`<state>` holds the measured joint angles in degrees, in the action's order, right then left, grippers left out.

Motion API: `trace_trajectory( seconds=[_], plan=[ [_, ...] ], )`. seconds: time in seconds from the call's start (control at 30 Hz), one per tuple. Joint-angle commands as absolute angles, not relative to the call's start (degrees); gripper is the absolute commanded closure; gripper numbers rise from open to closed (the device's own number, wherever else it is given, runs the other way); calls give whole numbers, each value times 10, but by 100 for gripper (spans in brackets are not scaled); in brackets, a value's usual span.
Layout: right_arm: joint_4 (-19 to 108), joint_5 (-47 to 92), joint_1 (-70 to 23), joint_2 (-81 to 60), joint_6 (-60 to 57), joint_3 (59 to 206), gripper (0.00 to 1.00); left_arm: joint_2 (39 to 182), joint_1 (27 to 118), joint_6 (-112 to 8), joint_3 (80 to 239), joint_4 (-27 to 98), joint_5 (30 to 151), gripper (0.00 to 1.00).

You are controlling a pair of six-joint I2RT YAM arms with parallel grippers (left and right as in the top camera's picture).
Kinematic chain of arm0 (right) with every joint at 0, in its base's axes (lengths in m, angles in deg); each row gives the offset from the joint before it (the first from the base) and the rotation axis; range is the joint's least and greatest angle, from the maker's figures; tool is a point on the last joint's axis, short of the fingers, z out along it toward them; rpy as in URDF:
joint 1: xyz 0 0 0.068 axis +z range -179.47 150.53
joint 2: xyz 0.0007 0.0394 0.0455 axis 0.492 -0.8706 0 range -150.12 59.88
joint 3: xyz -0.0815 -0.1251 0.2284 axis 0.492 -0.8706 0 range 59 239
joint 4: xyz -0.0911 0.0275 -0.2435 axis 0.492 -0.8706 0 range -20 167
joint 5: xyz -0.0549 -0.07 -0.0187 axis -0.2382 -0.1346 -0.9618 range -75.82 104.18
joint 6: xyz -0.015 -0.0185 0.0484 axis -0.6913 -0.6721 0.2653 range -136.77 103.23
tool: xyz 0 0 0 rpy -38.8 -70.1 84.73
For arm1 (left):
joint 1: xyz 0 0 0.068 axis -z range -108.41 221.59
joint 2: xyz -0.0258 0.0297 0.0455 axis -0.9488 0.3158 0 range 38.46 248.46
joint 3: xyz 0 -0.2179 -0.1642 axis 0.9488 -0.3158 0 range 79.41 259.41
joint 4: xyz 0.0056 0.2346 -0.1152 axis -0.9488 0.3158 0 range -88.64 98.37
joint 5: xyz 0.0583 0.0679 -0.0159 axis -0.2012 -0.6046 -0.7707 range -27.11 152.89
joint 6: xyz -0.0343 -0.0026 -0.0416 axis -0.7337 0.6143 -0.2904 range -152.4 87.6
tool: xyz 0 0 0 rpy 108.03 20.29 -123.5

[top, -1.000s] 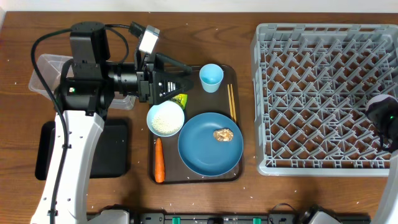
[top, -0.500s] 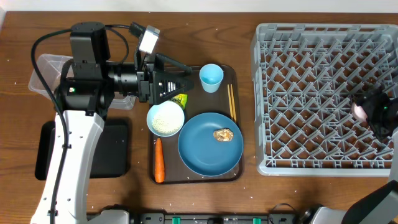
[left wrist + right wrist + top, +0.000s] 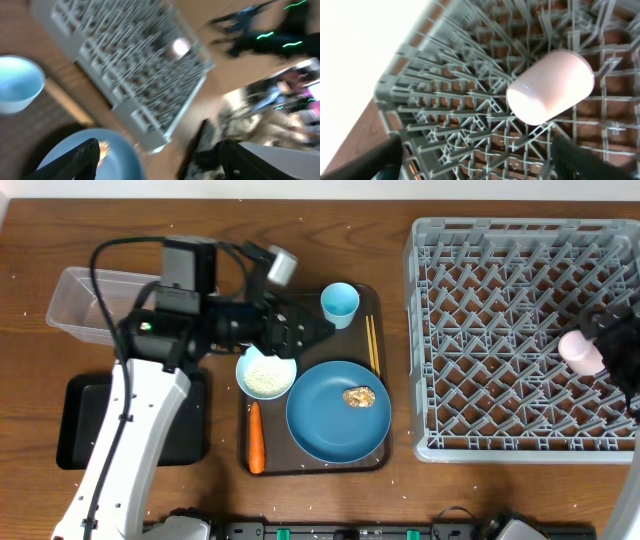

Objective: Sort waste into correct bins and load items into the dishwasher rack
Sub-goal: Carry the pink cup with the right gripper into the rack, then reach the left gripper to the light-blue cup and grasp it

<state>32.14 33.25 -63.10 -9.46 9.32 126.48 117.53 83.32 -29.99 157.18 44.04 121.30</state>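
Note:
The pale pink cup point(image 3: 580, 352) point(image 3: 551, 86) lies on its side on the pegs at the right of the grey dishwasher rack point(image 3: 500, 330). My right gripper point(image 3: 612, 345) point(image 3: 475, 160) stands open just behind it, apart from it. My left gripper point(image 3: 315, 330) point(image 3: 159, 150) hangs open and empty above the back of the brown serving tray point(image 3: 300, 465). On that tray are the light blue cup point(image 3: 340, 304), chopsticks point(image 3: 372, 345), a white bowl of rice point(image 3: 266, 372), a carrot point(image 3: 256, 438) and the blue plate point(image 3: 325, 425) with a golden morsel point(image 3: 359, 396).
The clear tub point(image 3: 85, 300) sits at the back left, partly under my left arm. In front of it lies the black tray point(image 3: 75, 420). The rack fills the right side of the table. The left wrist view is blurred.
The right gripper opened and left the pink cup lying in the rack. The left arm swung and its gripper moved right over the tray's back, now covering the green-yellow packet.

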Motion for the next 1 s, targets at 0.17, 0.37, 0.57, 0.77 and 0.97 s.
trace_trajectory(
  seconds=[0.17,0.37,0.57,0.77,0.97],
  plan=[
    [268,305,-602,-110,74,1265,78,1170,861,-251,1573,455,1097,23],
    [280,215,-563,-199,96,1264,94,1170,861,-252,1573,459,1097,22],
    [326,194,-572,-261,107,1264,99,1170,861,-254,1573,480,1097,22],
    [335,81,-618,-263,119,1264,99,1170,861,-254,1573,481,1097,23],
    [333,131,-662,-235,153,1264,98,1170,861,-253,1573,480,1097,22]
  ],
)
